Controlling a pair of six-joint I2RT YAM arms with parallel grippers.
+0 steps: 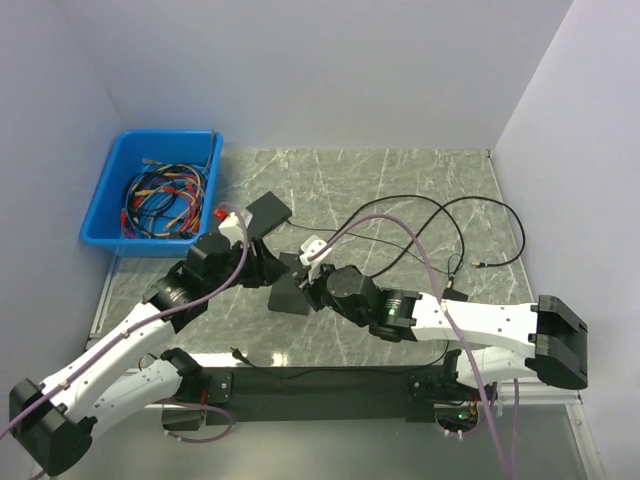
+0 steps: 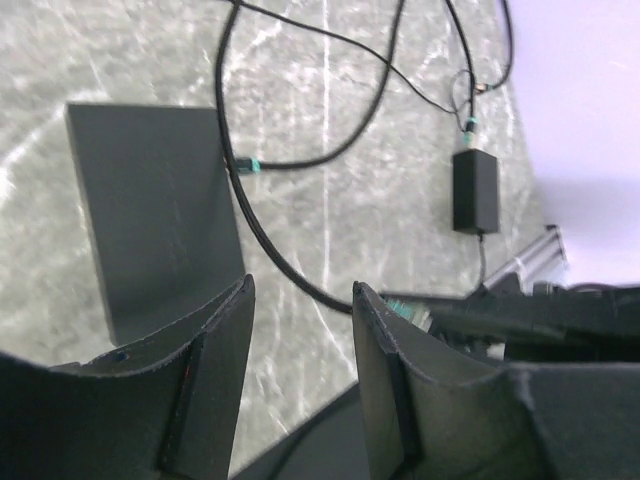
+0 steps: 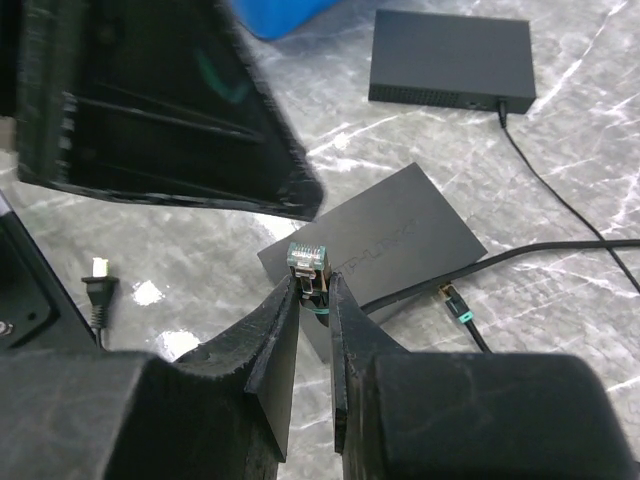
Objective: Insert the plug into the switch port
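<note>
1. A blue bin (image 1: pixel 100 200) holding loose cables (image 1: pixel 160 195) stands at the far-left corner of the marble-patterned table (image 1: pixel 400 180).
2. The network switch (image 3: pixel 450 55) lies on the table beyond the arms. A black cable (image 3: pixel 500 112) enters the right end of its front face. The separate ports are too dark to tell apart.
3. A lettered black box (image 3: pixel 400 240) lies flat between the switch and the right pincer (image 3: pixel 312 290), across the straight line from one to the other.
4. A power adapter (image 2: pixel 475 190) lies toward the table's right side. A two-prong mains plug (image 3: pixel 97 290) lies on the table at the left of the right wrist view.
5. In the right wrist view the body of the left pincer (image 2: pixel 302 290) fills the upper left, close above and beside the held plug.
6. Right pincer: almost fully closed, gripping the RJ45 plug (image 3: pixel 306 257). The plug stands upright, its clear head above the fingertips and its green boot between the pads. It is held off the table near the lettered box's near corner, well apart from the switch.
7. Left pincer: moderately wide open and holding nothing. Bare table and a dark cable show through the gap.
8. Count: two arms, two pincers, two flat black boxes (switch and lettered box), one bin, one power adapter, one mains plug, one RJ45 plug held.
</note>
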